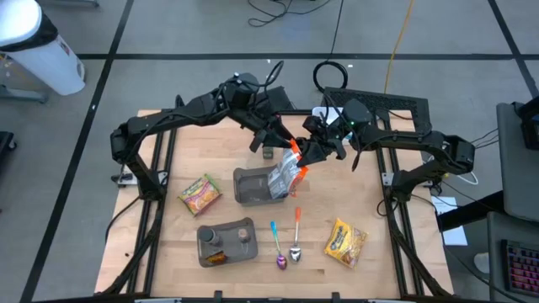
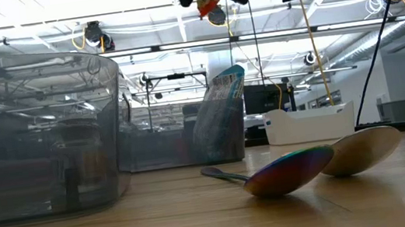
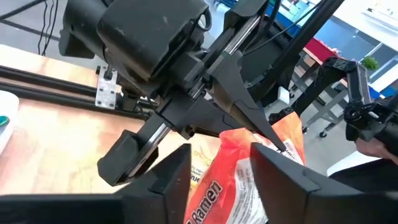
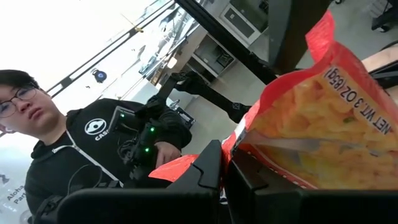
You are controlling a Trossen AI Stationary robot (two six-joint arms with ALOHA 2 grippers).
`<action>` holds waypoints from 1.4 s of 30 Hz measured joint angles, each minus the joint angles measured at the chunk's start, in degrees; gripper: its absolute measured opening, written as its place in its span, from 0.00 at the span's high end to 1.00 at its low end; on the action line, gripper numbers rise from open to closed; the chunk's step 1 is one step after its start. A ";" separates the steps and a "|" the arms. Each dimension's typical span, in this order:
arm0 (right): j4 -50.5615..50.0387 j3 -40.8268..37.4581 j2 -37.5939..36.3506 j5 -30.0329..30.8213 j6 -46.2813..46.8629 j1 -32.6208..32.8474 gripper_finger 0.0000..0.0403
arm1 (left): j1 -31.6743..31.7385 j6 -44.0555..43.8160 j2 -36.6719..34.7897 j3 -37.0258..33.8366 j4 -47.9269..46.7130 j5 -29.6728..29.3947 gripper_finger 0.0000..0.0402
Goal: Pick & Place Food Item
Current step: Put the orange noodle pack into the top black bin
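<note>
An orange ramen packet [image 1: 292,162] hangs tilted in the air — high above the grey bin [image 1: 249,187], over its right end.

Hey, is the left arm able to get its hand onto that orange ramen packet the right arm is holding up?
Probably yes: the left hand sits right beside the raised ramen packet, fingers apart around its edge. The right hand is shut on it.
</note>
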 joint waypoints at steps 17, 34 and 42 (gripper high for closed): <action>0.00 0.00 0.00 0.09 -0.33 0.00 1.00 | -0.17 3.66 0.00 0.00 1.80 0.85 0.99; 5.58 0.00 -0.07 1.44 9.58 -5.83 0.72 | 1.64 2.96 -0.02 0.00 1.58 3.30 1.00; 7.87 0.00 -0.07 1.46 11.66 -9.00 0.53 | 3.30 3.00 -0.02 0.00 -1.08 -0.80 1.00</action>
